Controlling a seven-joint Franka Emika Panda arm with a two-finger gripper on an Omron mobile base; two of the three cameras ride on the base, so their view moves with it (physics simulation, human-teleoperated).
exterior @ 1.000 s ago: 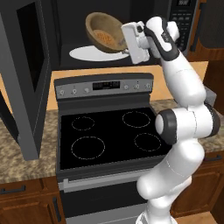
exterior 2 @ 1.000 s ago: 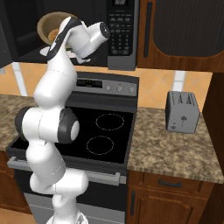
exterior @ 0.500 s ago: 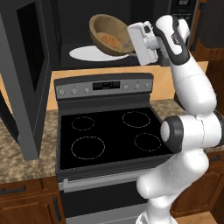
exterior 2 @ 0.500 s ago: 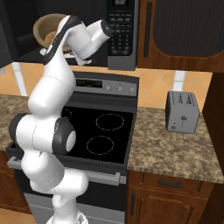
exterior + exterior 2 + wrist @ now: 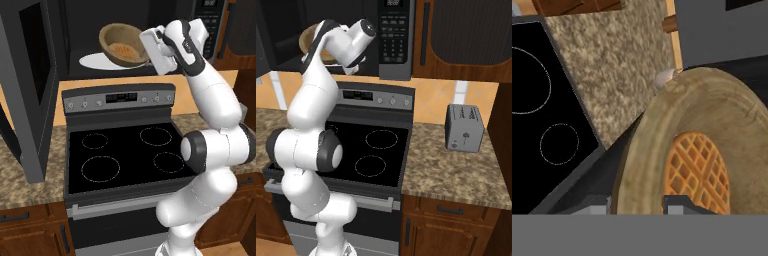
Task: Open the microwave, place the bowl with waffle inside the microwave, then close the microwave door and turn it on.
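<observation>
Inside the microwave [image 5: 125, 20], tilted bowl [image 5: 122, 45] with waffle [image 5: 125, 51] in clamped fingers [image 5: 682, 204].

Rendered evenly and fairly brightly, with flat, soft light and no clear source. Dim inside the microwave [image 5: 125, 30], where the white plate [image 5: 95, 61] stood out pale against the dark. No sheen on the flat black stove [image 5: 125, 155] glass, no hard glare. Soft shading under the arm. Slightly coarse and blurred throughout; close-up bowl [image 5: 657, 150] rim and granite counter [image 5: 612, 65] smeared in the hand view.
</observation>
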